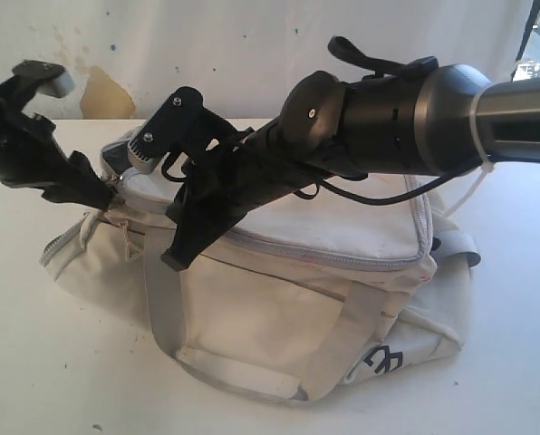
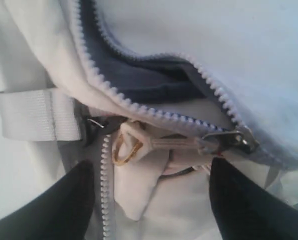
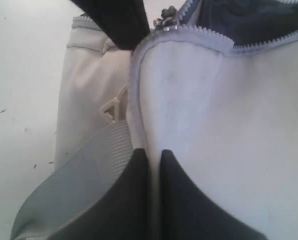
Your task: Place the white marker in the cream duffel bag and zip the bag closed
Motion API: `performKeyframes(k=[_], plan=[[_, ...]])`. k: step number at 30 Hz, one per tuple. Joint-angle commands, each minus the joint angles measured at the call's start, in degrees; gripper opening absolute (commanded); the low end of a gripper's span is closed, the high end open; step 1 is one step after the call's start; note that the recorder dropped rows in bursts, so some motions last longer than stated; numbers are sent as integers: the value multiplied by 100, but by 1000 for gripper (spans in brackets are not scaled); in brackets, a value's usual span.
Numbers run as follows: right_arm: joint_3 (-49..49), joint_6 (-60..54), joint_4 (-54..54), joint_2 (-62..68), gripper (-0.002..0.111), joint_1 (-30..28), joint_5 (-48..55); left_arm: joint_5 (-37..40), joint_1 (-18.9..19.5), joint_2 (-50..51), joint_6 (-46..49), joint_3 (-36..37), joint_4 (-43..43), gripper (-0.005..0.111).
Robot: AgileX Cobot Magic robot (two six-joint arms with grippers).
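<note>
The cream duffel bag lies on the table, zipped but for a gap at its left end. The white marker is unseen, presumably inside. The left jaws stand wide open at the zipper pull, empty; the right jaws are shut on the bag's seam.
</note>
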Motion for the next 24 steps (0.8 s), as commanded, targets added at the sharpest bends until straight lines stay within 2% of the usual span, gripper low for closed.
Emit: performKeyframes(k=[1,4,12,17,24], plan=[[15,34,28,-58,0,2,-6,-284,550,-493,963,322,-1298,71],[15,34,28,-58,0,2,-6,-431,766,-703,1997,710,-2159,71],[15,34,28,-58,0,2,-22,-1399,742,-750,4153,1678,-3490,71],[15,34,28,-58,0,2,-22,-1149,742,-678,4893,1866,-4375,71],[15,34,28,-58,0,2,-22,-791,742,-141,5260,1866,-4704,71]])
